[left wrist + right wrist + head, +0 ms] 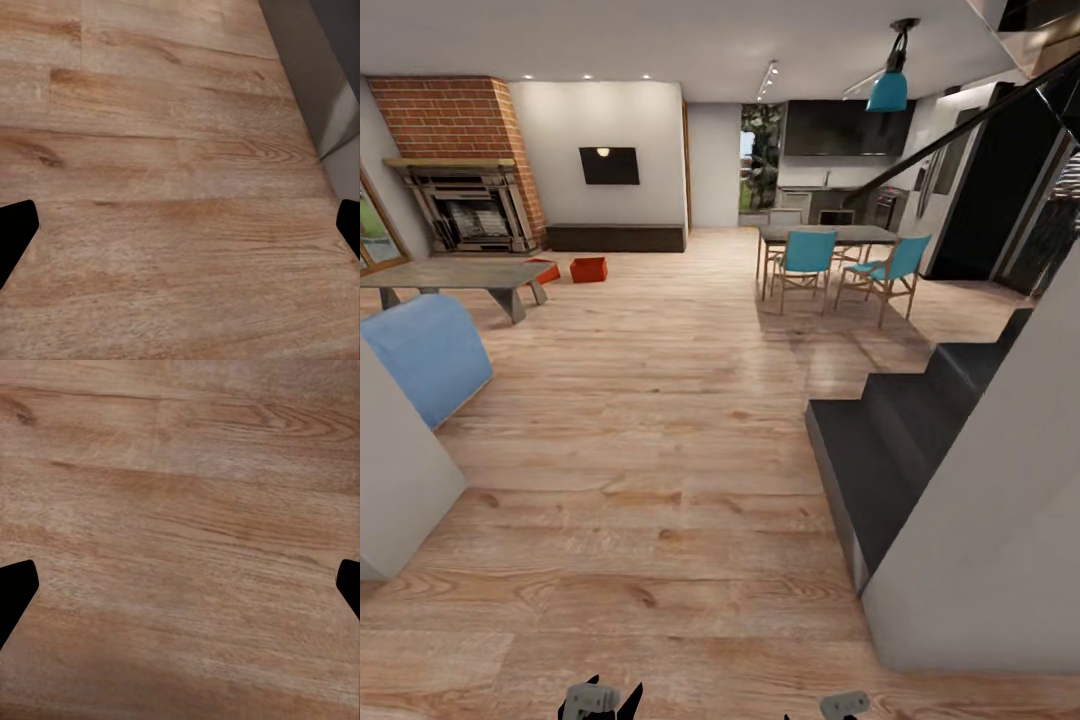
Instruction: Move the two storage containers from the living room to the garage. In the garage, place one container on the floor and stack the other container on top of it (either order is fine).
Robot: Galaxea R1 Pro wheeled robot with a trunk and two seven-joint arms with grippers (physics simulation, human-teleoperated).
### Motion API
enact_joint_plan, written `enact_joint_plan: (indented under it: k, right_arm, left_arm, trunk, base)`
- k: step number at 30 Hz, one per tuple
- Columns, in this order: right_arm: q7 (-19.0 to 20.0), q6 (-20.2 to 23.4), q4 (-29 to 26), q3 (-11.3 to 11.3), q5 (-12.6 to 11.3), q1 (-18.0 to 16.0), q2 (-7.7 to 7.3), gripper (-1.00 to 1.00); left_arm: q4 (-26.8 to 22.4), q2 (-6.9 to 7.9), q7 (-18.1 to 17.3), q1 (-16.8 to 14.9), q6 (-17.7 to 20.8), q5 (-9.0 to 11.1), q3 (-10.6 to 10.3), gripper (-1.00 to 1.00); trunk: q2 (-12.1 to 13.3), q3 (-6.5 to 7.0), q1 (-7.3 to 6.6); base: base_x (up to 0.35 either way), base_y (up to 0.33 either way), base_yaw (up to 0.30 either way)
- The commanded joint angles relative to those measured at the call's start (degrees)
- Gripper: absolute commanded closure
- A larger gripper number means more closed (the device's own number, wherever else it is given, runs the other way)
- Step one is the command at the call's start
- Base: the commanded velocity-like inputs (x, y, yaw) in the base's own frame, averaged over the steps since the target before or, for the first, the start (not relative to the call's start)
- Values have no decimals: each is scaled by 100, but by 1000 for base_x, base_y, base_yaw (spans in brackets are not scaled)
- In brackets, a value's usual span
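You're looking into the living room over a light wood plank floor (650, 470). Far left, a white wall edge (395, 480) sits close to you, with a blue seat (425, 355) just behind it. Past that, a grey low table (455, 275) stands in front of the red-brick fireplace (465, 180). The two storage containers are far off on the plank floor, near that table's right end: one container (544, 270) is partly hidden behind the table leg, the other container (588, 268) sits just to its right, fully visible, open top up. They're near each other; can't tell if they touch. Behind them, a low dark bench (616, 237) runs along the wall under the black TV (609, 165).

Centre right, a dining table (825, 235) with teal chairs (805, 262), a teal pendant lamp (888, 88) above, dark kitchen behind. Right side, dark stair steps (900, 440) and a white wall panel (1000, 520) close to you.

At the bottom edge, your left gripper (600, 700) and right gripper (840, 708) barely poke into the head view. In the left wrist view, the left fingertips (15, 232) stand wide apart over bare planks, nothing between them. Right fingertips (15, 592) likewise spread wide over planks, holding nothing. Both are well away from the containers.
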Motion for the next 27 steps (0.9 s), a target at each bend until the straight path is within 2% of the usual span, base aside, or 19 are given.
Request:
enact_joint_plan:
  k: [1, 27]
  right_arm:
    - [16, -26, 9, 34, -60, -5, 0, -100]
    - [16, -25, 9, 34, -60, -5, 0, -100]
  left_arm:
    - [2, 1, -36, -3, -3, 61, -34, -100]
    - [1, 1, -36, -3, -3, 61, -34, -100]
  trunk:
    - [-2, -5, 3]
    - [-2, -5, 3]
  base:
    - [326, 122, 0]
    - [327, 122, 0]
